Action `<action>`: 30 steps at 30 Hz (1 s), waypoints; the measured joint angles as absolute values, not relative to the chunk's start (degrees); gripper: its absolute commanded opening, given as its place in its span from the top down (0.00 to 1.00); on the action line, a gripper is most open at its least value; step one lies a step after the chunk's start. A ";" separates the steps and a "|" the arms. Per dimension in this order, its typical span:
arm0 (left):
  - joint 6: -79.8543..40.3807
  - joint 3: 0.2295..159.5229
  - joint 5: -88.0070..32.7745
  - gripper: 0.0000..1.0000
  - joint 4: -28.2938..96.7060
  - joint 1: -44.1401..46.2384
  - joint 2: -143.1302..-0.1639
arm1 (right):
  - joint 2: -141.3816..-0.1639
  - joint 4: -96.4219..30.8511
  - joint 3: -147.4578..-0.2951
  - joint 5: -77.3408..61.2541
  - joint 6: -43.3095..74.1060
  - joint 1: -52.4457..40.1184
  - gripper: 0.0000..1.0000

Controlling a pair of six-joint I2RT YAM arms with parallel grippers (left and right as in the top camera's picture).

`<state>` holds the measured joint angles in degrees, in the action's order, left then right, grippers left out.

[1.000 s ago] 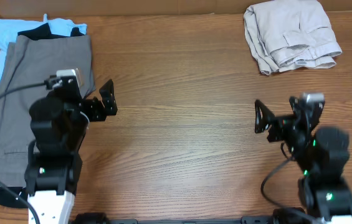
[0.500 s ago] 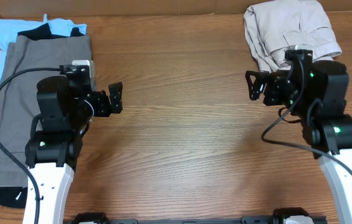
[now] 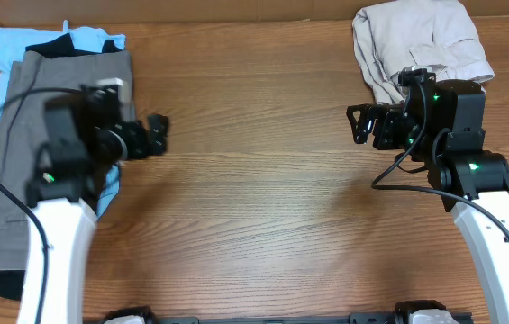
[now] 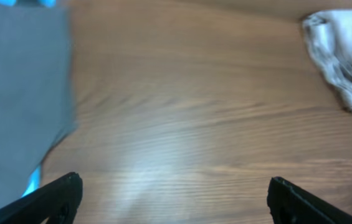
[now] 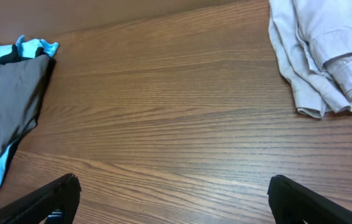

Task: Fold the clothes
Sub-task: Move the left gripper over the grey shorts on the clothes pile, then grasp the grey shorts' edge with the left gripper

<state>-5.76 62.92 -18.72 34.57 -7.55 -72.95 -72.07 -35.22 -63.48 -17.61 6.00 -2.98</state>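
Left gripper (image 3: 155, 137) and right gripper (image 3: 362, 126) hover empty, jaws wide apart, probably readied for the unfolded grey shorts (image 3: 65, 76) at ten o'clock, with the folded beige garment (image 3: 425, 45) parked at one o'clock.

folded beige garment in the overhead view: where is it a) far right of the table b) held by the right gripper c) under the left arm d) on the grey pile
a: the folded beige garment lies at the far right of the table, and the right gripper is open and empty.
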 measured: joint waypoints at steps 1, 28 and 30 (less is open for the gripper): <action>-5.63 66.08 -18.74 0.02 37.32 -9.32 -75.16 | -72.07 -35.27 -63.48 -17.65 5.96 -2.98 0.00; 0.40 104.40 -5.67 0.13 49.67 -37.54 -115.09 | -72.07 -40.10 -63.53 -17.78 5.96 -2.98 0.00; 1.78 104.40 -5.19 0.15 49.69 -39.59 -115.90 | -72.07 -40.16 -63.53 -17.78 5.96 -2.98 0.00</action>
<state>1.78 104.40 -5.19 49.69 -39.59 -115.90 -72.07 -40.16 -63.53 -17.78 5.96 -2.98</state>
